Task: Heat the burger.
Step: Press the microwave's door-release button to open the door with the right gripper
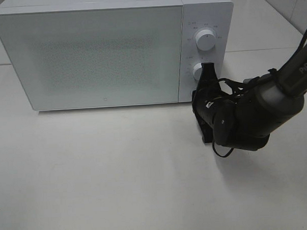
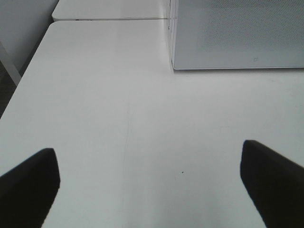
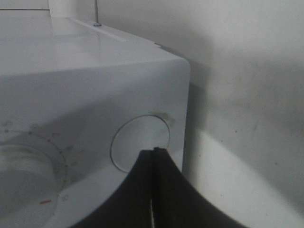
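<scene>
The burger is not in view in any frame. The white microwave (image 1: 105, 51) stands at the back of the table with its door shut. My right gripper (image 1: 206, 72) is shut, its fingertips against the lower knob (image 1: 197, 71). In the right wrist view the shut fingers (image 3: 154, 159) meet at the edge of that round knob (image 3: 140, 140), with nothing between them. My left gripper (image 2: 149, 185) is open and empty over the bare table (image 2: 118, 118), left of the microwave's front corner (image 2: 173, 66). It does not show in the exterior view.
The upper knob (image 1: 206, 40) sits above the lower one on the control panel. The right arm (image 1: 255, 115) lies low over the table in front of the microwave's right end. A table seam (image 2: 109, 19) runs behind.
</scene>
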`<state>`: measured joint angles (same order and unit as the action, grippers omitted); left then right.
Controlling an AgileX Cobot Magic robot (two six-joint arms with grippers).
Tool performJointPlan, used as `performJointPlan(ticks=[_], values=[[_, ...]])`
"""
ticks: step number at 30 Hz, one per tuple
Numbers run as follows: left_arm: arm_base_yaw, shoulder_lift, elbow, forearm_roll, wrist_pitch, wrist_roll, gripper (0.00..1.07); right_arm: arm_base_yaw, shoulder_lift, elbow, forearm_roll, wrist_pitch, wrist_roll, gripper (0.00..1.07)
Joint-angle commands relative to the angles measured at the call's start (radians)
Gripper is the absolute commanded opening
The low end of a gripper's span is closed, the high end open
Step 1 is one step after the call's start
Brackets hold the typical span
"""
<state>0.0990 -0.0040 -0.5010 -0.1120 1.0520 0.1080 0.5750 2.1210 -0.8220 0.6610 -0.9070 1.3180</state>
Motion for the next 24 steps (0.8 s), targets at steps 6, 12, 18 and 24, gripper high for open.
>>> performJointPlan(ticks=[6,12,18,24], values=[[0.002,-0.021,0.003,-0.004,-0.013,-0.004,0.98,-0.005,0.005,-0.011,-0.021,-0.054,0.007,0.00],[0.002,-0.021,0.003,-0.004,-0.013,-0.004,0.98,-0.016,0.011,-0.020,-0.029,-0.057,0.007,0.00],[0.002,-0.021,0.003,-0.003,-0.013,-0.004,0.98,-0.016,0.031,-0.044,-0.031,-0.057,0.007,0.00],[0.002,-0.021,0.003,-0.003,-0.013,-0.004,0.98,-0.016,0.034,-0.054,-0.021,-0.123,-0.005,0.00]])
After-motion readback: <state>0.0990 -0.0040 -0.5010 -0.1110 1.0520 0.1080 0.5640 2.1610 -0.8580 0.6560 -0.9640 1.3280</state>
